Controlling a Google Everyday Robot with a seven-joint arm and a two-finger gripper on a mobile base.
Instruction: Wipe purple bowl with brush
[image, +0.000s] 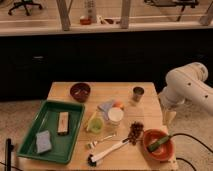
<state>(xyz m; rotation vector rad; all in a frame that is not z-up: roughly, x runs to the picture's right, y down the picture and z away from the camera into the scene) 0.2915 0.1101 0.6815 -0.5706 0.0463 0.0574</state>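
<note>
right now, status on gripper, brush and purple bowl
Gripper at right edge of table, behind orange bowl. Brush flat at front edge, untouched. Purple bowl upright at back. Jar and green cup between them.

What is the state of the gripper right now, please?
Gripper: cannot be told whether open or closed; it hangs at the table's right edge, near the orange bowl, away from the brush.
</note>
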